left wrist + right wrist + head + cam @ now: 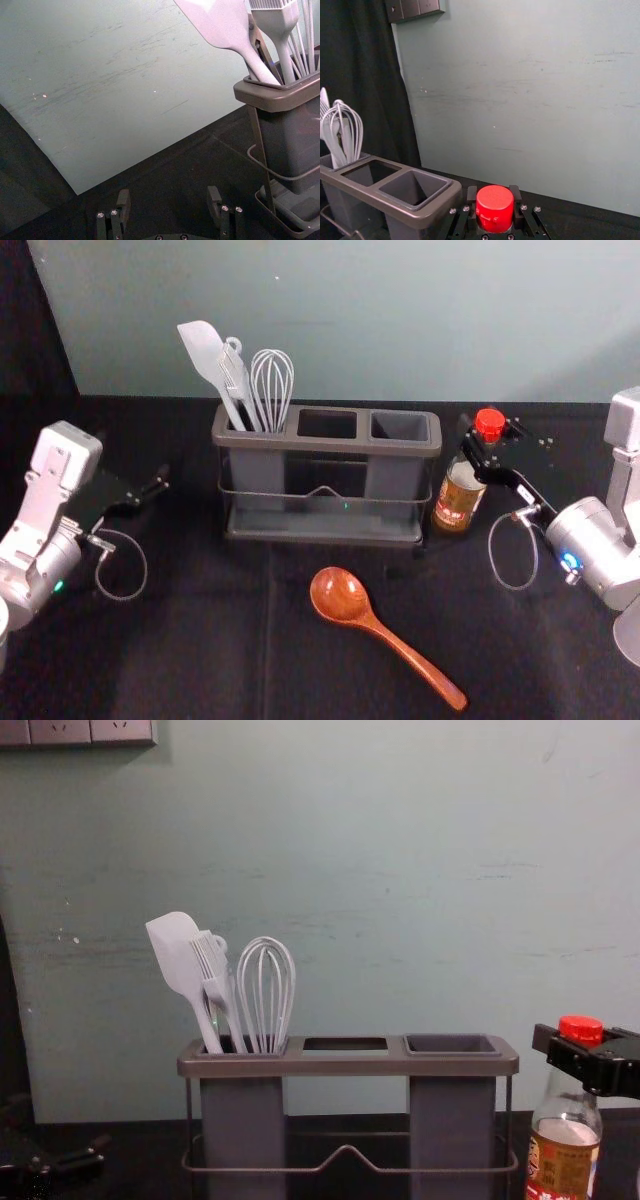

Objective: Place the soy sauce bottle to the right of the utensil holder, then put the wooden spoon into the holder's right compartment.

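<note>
Red-capped, the bottle (pixel 459 498) is beside the holder's (pixel 330 444) right end, clasped near its top by the right gripper (pixel 493 197), likely to keep it upright, while the left gripper (pixel 169 196) hangs open at left, the spoon (pixel 341 596) lying in front.

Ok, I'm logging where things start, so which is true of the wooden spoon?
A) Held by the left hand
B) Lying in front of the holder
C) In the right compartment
B: the wooden spoon lies on the dark tabletop, in front of the utensil holder.
</note>
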